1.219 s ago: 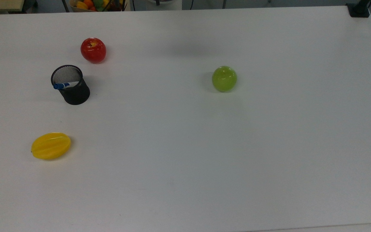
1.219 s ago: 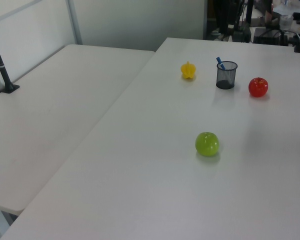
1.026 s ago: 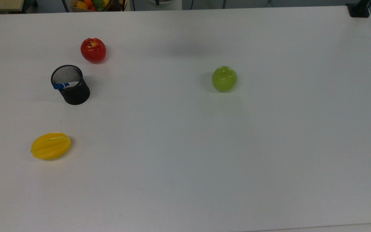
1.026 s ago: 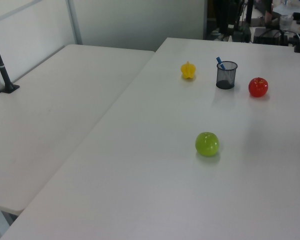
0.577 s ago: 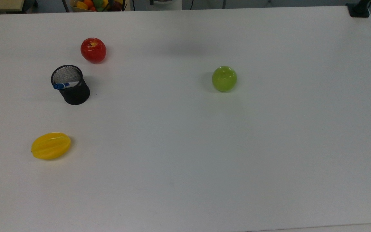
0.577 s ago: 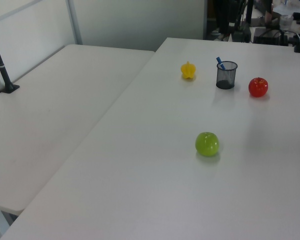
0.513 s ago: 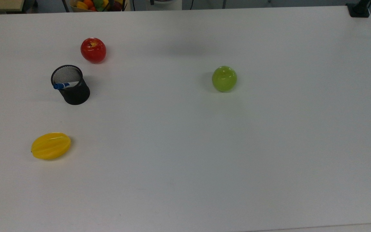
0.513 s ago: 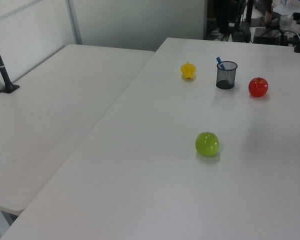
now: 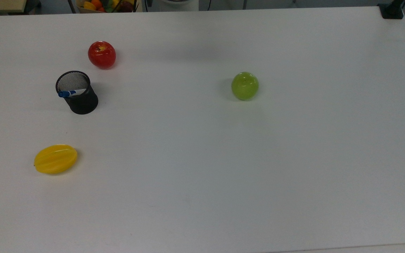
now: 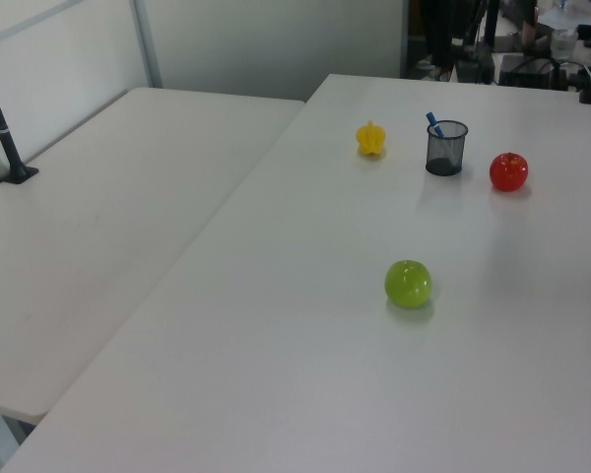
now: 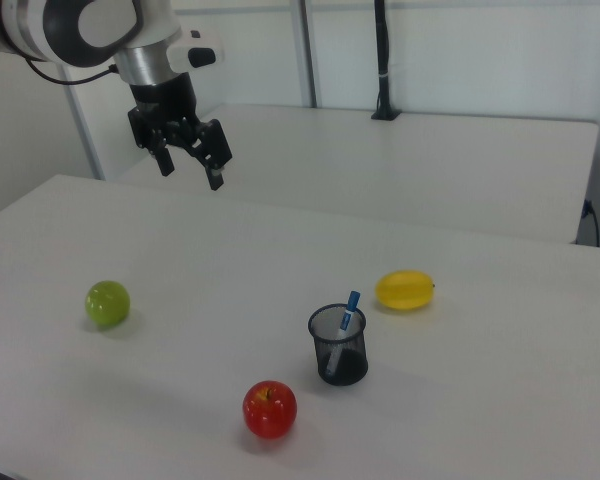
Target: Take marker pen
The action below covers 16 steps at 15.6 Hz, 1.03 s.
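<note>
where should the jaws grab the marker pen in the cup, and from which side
Grip the marker pen on its blue-capped upper end, the part sticking out above the rim of the black mesh cup, and come from above. It stands tilted inside the cup, whose wall blocks a side approach to the lower barrel. The gripper, high over the table, would likely need its jaws matched to that lean.

text: none legible | labels: none legible; brands, numbers, signs: none legible

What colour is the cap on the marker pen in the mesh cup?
Blue. The marker pen cap shows best in the right view, sticking up above the black mesh cup.
</note>
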Available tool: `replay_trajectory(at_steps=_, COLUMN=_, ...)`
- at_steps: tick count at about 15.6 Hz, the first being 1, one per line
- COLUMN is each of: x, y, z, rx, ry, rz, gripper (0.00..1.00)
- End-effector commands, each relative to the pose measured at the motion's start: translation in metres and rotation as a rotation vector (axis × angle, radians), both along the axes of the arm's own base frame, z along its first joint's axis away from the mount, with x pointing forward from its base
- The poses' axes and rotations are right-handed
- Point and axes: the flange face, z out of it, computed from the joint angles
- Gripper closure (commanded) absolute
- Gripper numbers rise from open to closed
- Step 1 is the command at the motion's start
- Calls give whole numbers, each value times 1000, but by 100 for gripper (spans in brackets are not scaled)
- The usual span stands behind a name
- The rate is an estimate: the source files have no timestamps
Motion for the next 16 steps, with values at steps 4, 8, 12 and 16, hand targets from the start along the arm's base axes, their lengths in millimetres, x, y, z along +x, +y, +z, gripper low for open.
replay_trajectory(at_steps=4, x=19, y=-41, z=-15, rx=-25, ry=-97, rz=-64, gripper=0)
replay_trajectory(at_steps=8, x=26, y=-66, z=-38, rx=-64, ry=-140, rz=-99, gripper=0)
replay_trajectory(at_steps=12, x=32, y=-96, z=-55, rx=-85, ry=-147, rz=-146, gripper=0)
replay_trajectory(at_steps=16, x=33, y=-122, z=-82, rx=-120, ry=-190, rz=-172, gripper=2)
